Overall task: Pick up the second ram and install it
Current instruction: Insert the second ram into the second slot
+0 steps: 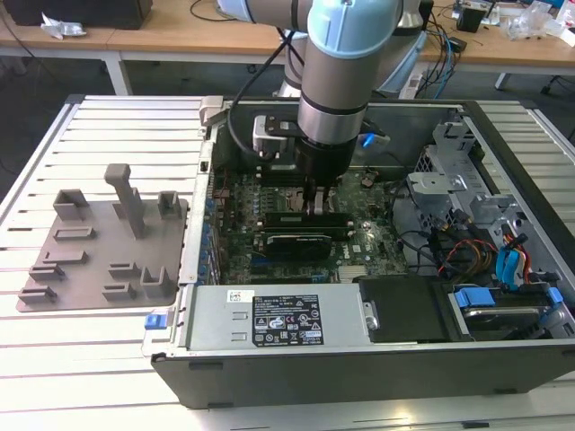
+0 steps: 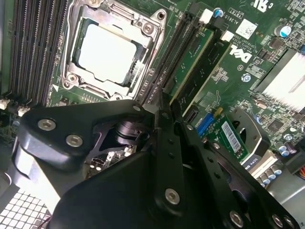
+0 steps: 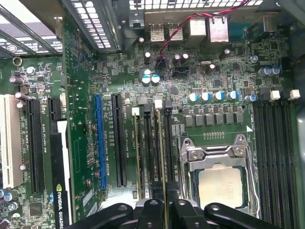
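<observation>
Now at the putting-in step, by the look of it, with the picking up done. Reaches down into the open computer case [image 1: 359, 373] with the gripper [image 1: 316, 205], low over the big green board [image 3: 214, 71]. Pinches the second ram [image 3: 164, 152] between fingers drawn close together. Stands that thin green stick on its edge, in line with a long black slot [image 3: 167, 119] just beside the CPU socket [image 3: 219, 186]. Looks pushed in or nearly so; hard to tell which. Has another green stick [image 3: 135, 157] near it. Calls for a straight, even push down with no tilt, until the white clip [image 3: 158, 102] snaps shut. Leaves the grey tray [image 1: 99, 242] well apart, outside the case on the exterior view's left.
</observation>
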Robot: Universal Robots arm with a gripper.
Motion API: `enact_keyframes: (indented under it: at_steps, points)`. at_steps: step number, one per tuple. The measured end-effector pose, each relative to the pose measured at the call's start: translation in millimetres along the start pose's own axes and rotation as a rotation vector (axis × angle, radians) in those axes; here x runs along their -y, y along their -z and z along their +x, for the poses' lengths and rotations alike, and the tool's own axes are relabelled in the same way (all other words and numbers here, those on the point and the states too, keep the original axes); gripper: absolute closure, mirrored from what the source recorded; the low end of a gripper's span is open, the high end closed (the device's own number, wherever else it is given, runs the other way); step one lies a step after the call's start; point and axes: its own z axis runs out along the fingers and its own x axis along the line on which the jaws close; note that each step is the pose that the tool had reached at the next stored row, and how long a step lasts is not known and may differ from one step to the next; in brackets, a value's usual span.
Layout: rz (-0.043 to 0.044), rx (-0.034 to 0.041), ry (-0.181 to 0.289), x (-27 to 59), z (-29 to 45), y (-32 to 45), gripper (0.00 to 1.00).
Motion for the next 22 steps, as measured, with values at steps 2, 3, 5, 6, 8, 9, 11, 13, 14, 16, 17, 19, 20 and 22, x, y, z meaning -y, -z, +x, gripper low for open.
enact_keyframes:
  at_steps: [2,3,5,6,8,9,11,13,14,16,17,19,20,22]
  points:
    - [-0.0001,0.0011,0.000,0.0,-0.2,-1.9,0.86]
    - [-0.0001,0.0015,0.000,0.0,-0.4,-2.9,0.86]
    - [-0.0003,0.0029,0.000,0.0,-0.7,-4.2,0.86]
    - [-0.0003,0.0033,0.000,0.0,-0.9,-4.6,0.86]
    - [-0.0006,0.0036,0.002,0.5,-1.2,-5.3,0.86]
    - [-0.0006,0.0036,0.003,0.8,-1.2,-5.3,0.86]
    - [-0.0008,0.0033,0.004,1.6,-1.3,-5.3,0.86]
    - [-0.0005,0.0035,0.004,1.9,-1.3,-5.3,0.86]
    - [-0.0005,0.0035,0.004,1.9,-1.3,-5.3,0.86]
    - [-0.0005,0.0036,0.004,2.0,-1.0,-5.4,0.86]
    - [-0.0005,0.0037,0.004,2.0,-0.7,-5.4,0.86]
    - [-0.0005,0.0035,0.004,2.1,0.2,-5.4,0.86]
    - [-0.0004,0.0038,0.004,2.1,0.3,-6.0,0.86]
    - [-0.0006,0.0037,0.005,2.1,-0.8,-8.0,0.86]
